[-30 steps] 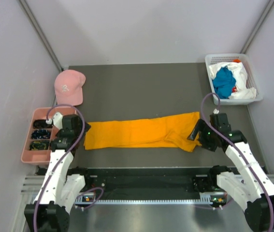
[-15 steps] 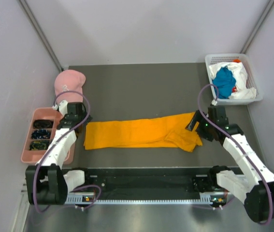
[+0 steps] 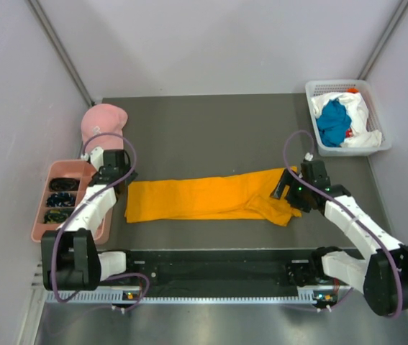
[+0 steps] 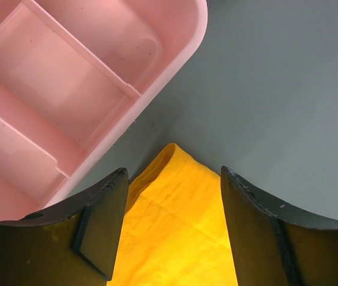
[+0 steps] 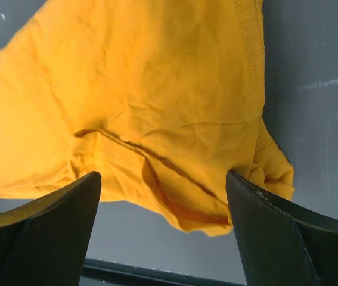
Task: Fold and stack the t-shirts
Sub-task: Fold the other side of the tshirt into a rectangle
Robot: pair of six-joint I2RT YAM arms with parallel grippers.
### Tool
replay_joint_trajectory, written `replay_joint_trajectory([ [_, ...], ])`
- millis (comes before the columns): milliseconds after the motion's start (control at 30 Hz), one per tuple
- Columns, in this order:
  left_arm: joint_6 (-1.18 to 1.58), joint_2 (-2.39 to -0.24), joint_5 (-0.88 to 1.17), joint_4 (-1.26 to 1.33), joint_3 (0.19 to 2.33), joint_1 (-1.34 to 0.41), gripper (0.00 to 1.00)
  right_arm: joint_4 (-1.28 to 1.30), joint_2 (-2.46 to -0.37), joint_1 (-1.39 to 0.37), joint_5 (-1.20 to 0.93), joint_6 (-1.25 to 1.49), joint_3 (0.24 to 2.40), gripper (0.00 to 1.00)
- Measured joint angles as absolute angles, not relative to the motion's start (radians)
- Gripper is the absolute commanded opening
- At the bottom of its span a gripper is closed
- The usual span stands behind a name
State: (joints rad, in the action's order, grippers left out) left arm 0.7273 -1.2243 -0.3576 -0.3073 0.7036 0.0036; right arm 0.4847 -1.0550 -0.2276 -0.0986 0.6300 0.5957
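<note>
Reaching further out over the tabletop (image 3: 211, 133) than a second ago, both arms now sit over the two ends of the orange t-shirt (image 3: 204, 198), which lies as a long folded strip across the middle. The left pincer (image 3: 121, 183) has moved down and away from the base, and in its wrist view its jaws are spread, with the shirt's corner (image 4: 171, 196) showing between them, just beside the pink tray (image 4: 67, 77). The right pincer (image 3: 288, 189) has slid inward from the shirt's outer edge and is also spread; its wrist view shows the rumpled sleeve end (image 5: 157, 131) below the open jaws, not yet pinched.

The shirt itself looks unmoved across the three top views, so only the arms have changed. That suggests they are lining up to take both ends for the next fold.

The teal t-shirt (image 3: 332, 122) and white t-shirt (image 3: 360, 108) are in the white basket (image 3: 337, 83) at the far right, unfolded. The pink cap (image 3: 103, 122) rests at the far left.
</note>
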Motion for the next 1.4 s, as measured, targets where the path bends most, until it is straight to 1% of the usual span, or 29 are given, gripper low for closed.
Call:
replay_joint_trajectory([
  [233, 0.728, -1.306, -0.357, -0.284, 0.720, 0.004, 0.63, 0.430, -1.146, -0.234, -0.098, 0.634, 0.555, 0.85],
  [267, 0.728, -1.322, -0.357, -0.280, 0.724, 0.004, 0.59, 0.429, -1.152, -0.235, -0.099, 0.634, 0.555, 0.85],
  [367, 0.731, -1.350, -0.357, -0.267, 0.728, 0.004, 0.52, 0.419, -1.165, -0.236, -0.098, 0.636, 0.555, 0.86],
  [467, 0.733, -1.377, -0.356, -0.261, 0.739, 0.004, 0.49, 0.414, -1.169, -0.236, -0.099, 0.636, 0.555, 0.86],
  [933, 0.730, -1.386, -0.319, -0.263, 0.753, 0.004, 0.48, 0.410, -1.174, -0.239, -0.098, 0.636, 0.555, 0.86],
  [1400, 0.731, -1.343, -0.292, -0.271, 0.692, 0.004, 0.47, 0.410, -1.174, -0.240, -0.098, 0.636, 0.555, 0.86],
])
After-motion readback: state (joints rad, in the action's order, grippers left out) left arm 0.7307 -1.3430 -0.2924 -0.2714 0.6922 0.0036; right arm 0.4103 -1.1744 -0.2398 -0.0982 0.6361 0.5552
